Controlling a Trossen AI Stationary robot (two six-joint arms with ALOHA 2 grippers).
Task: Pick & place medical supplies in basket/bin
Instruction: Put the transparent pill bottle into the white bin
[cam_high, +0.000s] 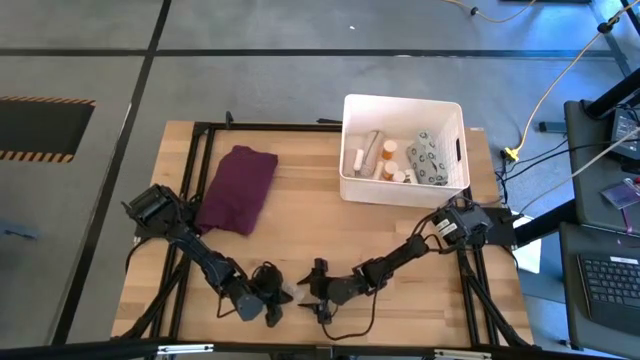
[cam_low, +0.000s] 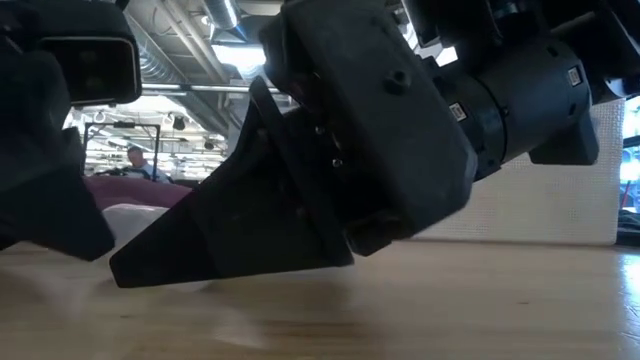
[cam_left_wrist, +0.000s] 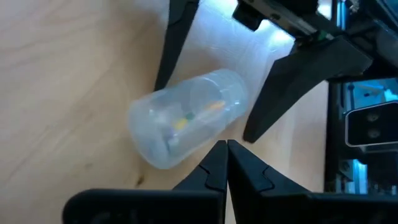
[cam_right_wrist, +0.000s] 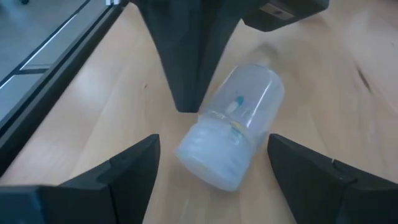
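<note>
Clear plastic bottle (cam_right_wrist: 231, 126) lies on its side on the table (cam_high: 300, 240), well short of the bin (cam_high: 402, 110); my right tool (cam_right_wrist: 211, 163) gapes astride it, empty; left tool (cam_left_wrist: 226, 163), pinched closed, is just beside.

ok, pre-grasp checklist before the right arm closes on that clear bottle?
1. Right gripper open: ok, fingers spread wide.
2. Clear bottle between its fingers: ok, it lies on its side on the table in line with the gap, slightly ahead of the tips.
3. Left gripper out of the way: not ok, it is shut and sits right beside the bottle, facing the right gripper.
4. Bottle free of any grip: ok, neither gripper holds it.
5. Bin ready to receive: ok, upright at the table's far side with items already inside.
6. Purple cloth clear of path: ok, off to the left.
</note>
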